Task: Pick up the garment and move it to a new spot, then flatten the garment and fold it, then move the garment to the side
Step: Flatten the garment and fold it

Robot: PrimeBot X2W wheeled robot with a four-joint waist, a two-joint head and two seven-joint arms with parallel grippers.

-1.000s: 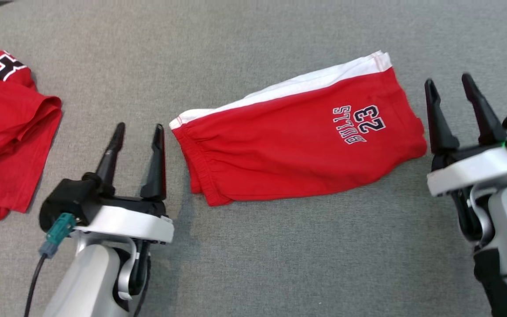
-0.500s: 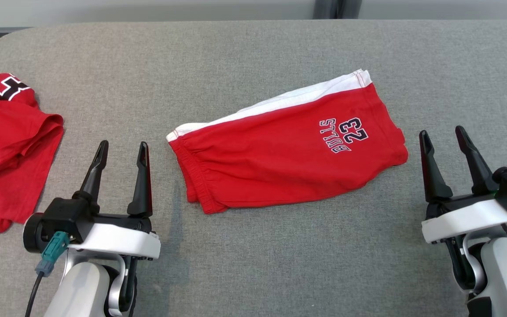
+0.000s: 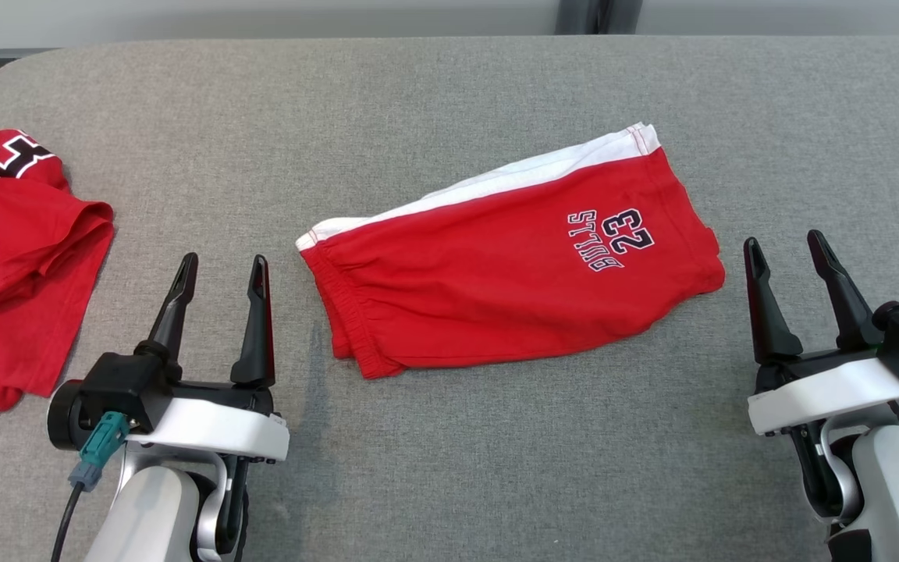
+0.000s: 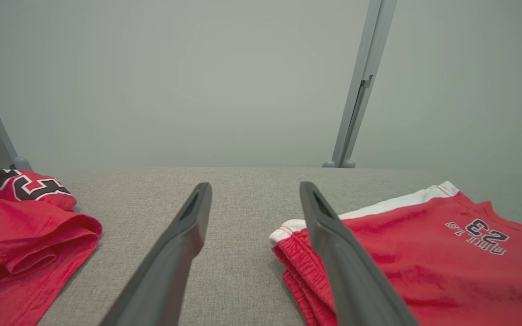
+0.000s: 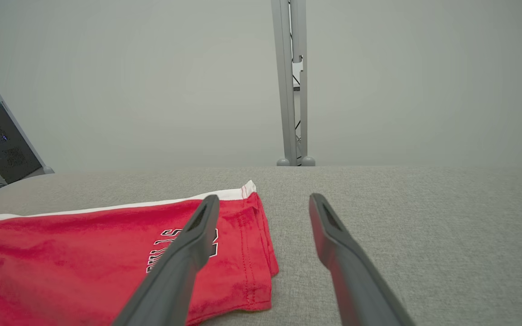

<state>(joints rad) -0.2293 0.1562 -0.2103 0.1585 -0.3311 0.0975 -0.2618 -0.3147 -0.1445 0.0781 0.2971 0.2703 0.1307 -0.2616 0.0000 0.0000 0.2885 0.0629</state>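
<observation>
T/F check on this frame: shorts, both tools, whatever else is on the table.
1. The shorts lie on the grey table, held by neither tool. True.
2. The left tool is shut on the waistband. False: it is open, beside the waistband end.
3. The right tool is open. True.
4. The shorts are the sole garment. False: a red shirt lies at the table's left.
5. The shorts' white stripe faces the robot. False: it runs along the far edge.

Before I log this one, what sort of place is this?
Probably a robot test lab, not a home: grey fabric-covered table, bare pale wall panels with a metal post, and a cabled equipment rack beside it.
</observation>
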